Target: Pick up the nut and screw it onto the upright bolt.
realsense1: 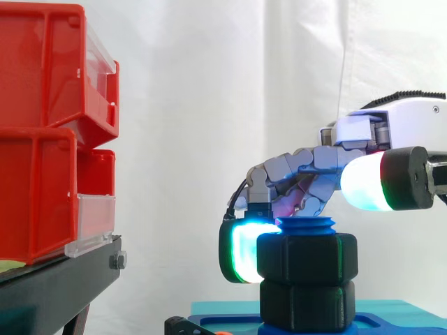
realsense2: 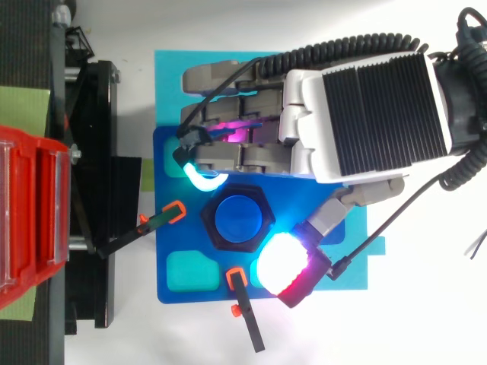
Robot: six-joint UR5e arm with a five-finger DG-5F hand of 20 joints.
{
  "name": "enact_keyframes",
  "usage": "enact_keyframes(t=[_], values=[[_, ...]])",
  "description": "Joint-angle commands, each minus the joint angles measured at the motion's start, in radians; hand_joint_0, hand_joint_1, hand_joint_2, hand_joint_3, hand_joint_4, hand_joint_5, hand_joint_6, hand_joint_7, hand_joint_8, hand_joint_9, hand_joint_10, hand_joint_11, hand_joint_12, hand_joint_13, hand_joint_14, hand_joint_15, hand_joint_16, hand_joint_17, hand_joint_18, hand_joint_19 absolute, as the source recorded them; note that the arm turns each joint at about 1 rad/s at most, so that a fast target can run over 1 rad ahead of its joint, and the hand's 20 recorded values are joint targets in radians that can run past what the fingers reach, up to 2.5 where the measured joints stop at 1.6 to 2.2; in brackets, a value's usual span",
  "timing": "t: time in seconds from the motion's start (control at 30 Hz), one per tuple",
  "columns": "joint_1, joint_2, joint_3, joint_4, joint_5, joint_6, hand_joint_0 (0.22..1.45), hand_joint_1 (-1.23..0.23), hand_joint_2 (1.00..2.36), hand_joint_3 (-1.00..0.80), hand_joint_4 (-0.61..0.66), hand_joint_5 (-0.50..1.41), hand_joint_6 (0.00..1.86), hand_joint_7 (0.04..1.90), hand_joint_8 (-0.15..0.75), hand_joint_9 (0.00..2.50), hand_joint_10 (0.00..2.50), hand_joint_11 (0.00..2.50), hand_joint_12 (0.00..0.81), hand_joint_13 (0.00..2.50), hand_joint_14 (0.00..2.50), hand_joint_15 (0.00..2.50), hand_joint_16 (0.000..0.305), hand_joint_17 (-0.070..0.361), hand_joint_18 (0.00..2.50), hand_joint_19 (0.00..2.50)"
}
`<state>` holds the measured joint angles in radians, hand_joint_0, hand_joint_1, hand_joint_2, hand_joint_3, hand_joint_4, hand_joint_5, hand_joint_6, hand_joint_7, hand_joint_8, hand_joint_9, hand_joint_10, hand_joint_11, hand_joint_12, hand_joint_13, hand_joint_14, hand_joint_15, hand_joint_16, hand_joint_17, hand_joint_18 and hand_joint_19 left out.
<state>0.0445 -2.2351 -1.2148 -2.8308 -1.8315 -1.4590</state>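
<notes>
Two black hex nuts sit stacked on the upright blue bolt (realsense1: 306, 225) (realsense2: 241, 217), the upper nut (realsense1: 307, 258) (realsense2: 262, 199) near the bolt's top and the lower nut (realsense1: 307, 305) on the blue base plate (realsense2: 171, 152). My hand (realsense2: 365, 114) (realsense1: 307, 167) reaches over the bolt from the right with its fingers curled down. A cyan-green fingertip (realsense1: 244, 251) (realsense2: 199, 176) presses the upper nut's left side. The thumb's white-red pad (realsense1: 363, 181) (realsense2: 280, 265) is at the nut's opposite corner and appears higher than the nut in the side view.
The base plate lies on a teal mat (realsense2: 167, 84), held by two black clamps with orange tips (realsense2: 173, 213) (realsense2: 236, 277). Red bins (realsense1: 42, 139) (realsense2: 30, 220) stand on a black stand (realsense1: 56, 286) to the left.
</notes>
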Motion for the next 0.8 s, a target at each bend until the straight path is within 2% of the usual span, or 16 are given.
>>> enact_keyframes(t=[0.0,0.17,0.3,0.4,0.57,0.77], values=[[0.0,0.0,0.006,0.002,0.0,0.0,0.48,-0.14,1.0,-0.5,0.28,-0.08,0.5,1.0,0.293,0.93,0.0,0.0,0.3,0.62,0.0,0.0,0.028,0.063,0.24,0.0],[0.0,0.0,0.047,-0.025,-0.006,0.0,0.47,-0.15,1.0,-0.5,0.24,-0.11,0.5,0.79,0.284,0.87,0.0,0.0,0.306,0.57,0.0,0.0,0.031,0.069,0.22,0.0],[0.003,0.0,0.054,-0.025,-0.005,0.002,0.46,-0.14,1.0,-0.5,0.23,-0.12,0.5,0.72,0.279,0.83,0.0,0.0,0.305,0.53,0.0,0.0,0.032,0.073,0.19,0.0],[0.006,0.0,0.054,-0.022,-0.003,0.008,0.46,-0.14,1.0,-0.5,0.23,-0.12,0.5,0.71,0.277,0.82,0.0,0.0,0.304,0.52,0.0,0.0,0.033,0.073,0.18,0.0],[0.017,0.0,0.054,-0.024,0.018,0.011,0.46,-0.14,1.0,-0.5,0.24,-0.12,0.5,0.74,0.277,0.82,0.0,0.0,0.3,0.51,0.0,0.0,0.033,0.074,0.17,0.0],[0.025,-0.001,0.052,-0.024,0.031,0.032,0.46,-0.14,1.0,-0.5,0.27,-0.09,0.5,0.83,0.285,0.84,0.0,0.0,0.295,0.5,0.0,0.0,0.033,0.073,0.17,0.0]])
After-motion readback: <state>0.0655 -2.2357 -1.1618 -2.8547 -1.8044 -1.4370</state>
